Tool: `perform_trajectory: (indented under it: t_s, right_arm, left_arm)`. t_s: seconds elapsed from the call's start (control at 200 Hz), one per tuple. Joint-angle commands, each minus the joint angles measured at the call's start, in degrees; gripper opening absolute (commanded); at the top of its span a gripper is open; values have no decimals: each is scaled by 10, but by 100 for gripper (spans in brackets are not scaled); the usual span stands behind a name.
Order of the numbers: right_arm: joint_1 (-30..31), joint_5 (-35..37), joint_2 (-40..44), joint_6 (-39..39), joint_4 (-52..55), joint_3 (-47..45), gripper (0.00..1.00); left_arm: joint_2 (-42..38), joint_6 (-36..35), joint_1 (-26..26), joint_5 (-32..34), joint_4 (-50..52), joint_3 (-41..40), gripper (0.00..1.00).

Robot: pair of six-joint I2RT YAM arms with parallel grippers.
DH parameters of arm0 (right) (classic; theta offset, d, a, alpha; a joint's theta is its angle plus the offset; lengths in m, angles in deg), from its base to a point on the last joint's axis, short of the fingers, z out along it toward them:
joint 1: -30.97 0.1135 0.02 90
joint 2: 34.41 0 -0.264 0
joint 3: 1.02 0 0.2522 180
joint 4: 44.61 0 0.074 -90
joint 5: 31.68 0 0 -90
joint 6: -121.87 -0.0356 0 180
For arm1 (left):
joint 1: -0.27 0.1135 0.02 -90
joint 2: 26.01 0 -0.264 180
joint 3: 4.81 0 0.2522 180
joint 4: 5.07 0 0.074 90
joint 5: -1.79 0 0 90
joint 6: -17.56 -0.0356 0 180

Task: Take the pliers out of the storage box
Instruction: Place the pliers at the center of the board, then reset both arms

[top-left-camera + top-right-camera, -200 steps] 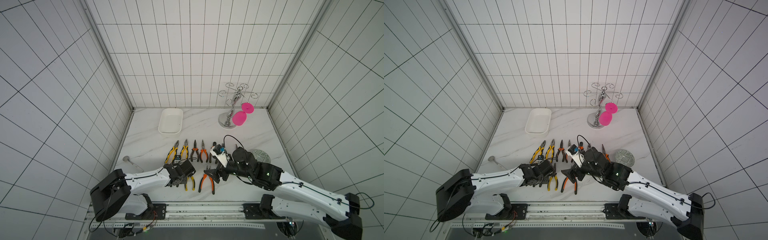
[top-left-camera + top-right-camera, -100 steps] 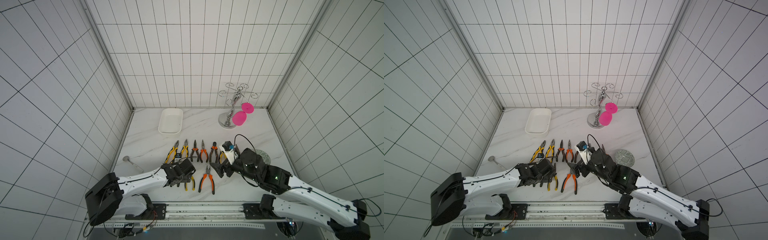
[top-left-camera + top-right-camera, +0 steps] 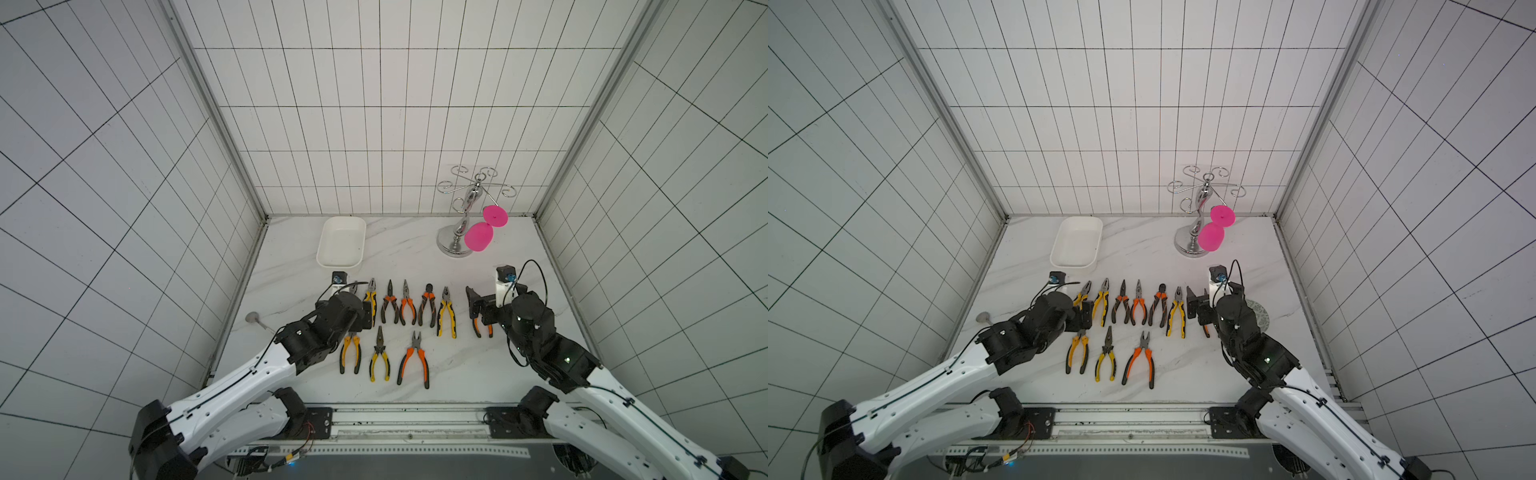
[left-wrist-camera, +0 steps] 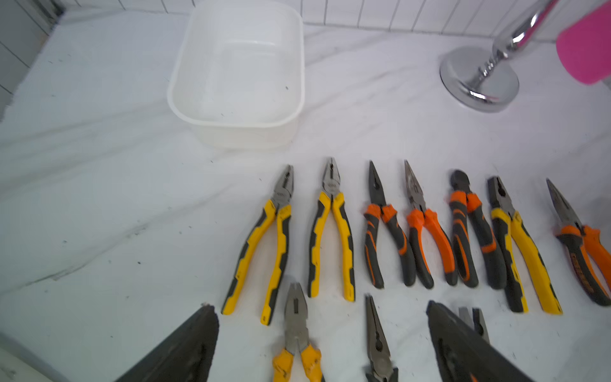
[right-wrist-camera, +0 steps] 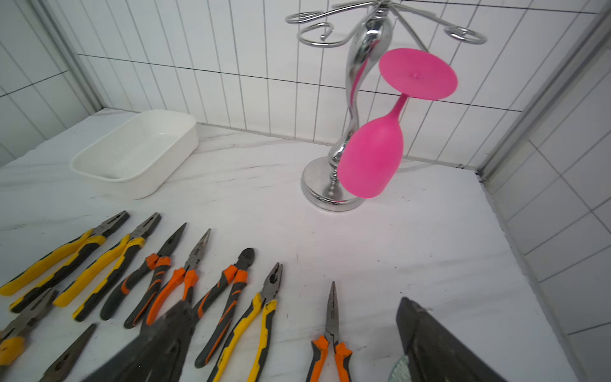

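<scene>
The white storage box (image 3: pixel 341 241) (image 4: pixel 238 66) stands empty at the back left of the marble table. All the pliers lie on the table in two rows in front of it. Several form the back row (image 3: pixel 407 301) and three the front row (image 3: pixel 380 353). My left gripper (image 3: pixel 366 312) (image 4: pixel 322 330) hangs open and empty over the left end of the rows, above a yellow-handled pliers (image 4: pixel 297 330). My right gripper (image 3: pixel 478 307) (image 5: pixel 294 330) is open and empty over the right end of the back row, beside an orange long-nosed pliers (image 5: pixel 330 330).
A chrome glass rack (image 3: pixel 457 245) holds an upside-down pink glass (image 3: pixel 478 237) at the back right. A green patterned disc (image 3: pixel 1260 311) lies half hidden behind the right arm. A small grey object (image 3: pixel 252 318) sits by the left wall. Tiled walls enclose three sides.
My left gripper has opened and drawn back from the front-row yellow pliers, which stay on the table. My right gripper, still open, has moved right and back from the front-row orange pliers.
</scene>
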Motion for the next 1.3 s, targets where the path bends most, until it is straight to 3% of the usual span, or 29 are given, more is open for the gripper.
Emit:
perform_trajectory:
  t_s: [0.0,0.15,0.265,0.38,0.565,0.764,1.019,1.084,1.294]
  right_arm:
    - [-68,-6,-19,19,-57,-18,99]
    - [-169,-41,-79,27,-112,-17,99]
    - [-234,-60,-141,39,-183,-26,98]
    - [-276,-49,-212,61,-274,-52,98]
    - [-345,-40,-312,54,-417,-99,99]
    - [-403,-99,-412,22,-549,-129,98]
    - [-410,-182,-505,50,-663,-139,99]
    - [-409,-181,-491,47,-569,-108,99]
    - [-419,-200,-499,44,-597,-112,99]
  left_arm:
    - [-30,-83,74,-12,-96,-26,99]
    - [-12,-173,198,-89,-198,-53,99]
    - [48,-188,290,-153,-265,-57,99]
    - [120,-216,342,-191,-336,-56,99]
    - [213,-254,374,-191,-493,-92,99]
    - [299,-249,400,-203,-669,-138,99]
    - [386,-230,409,-178,-769,-153,99]
    - [382,-227,409,-177,-746,-146,99]
    - [382,-227,410,-177,-742,-144,99]
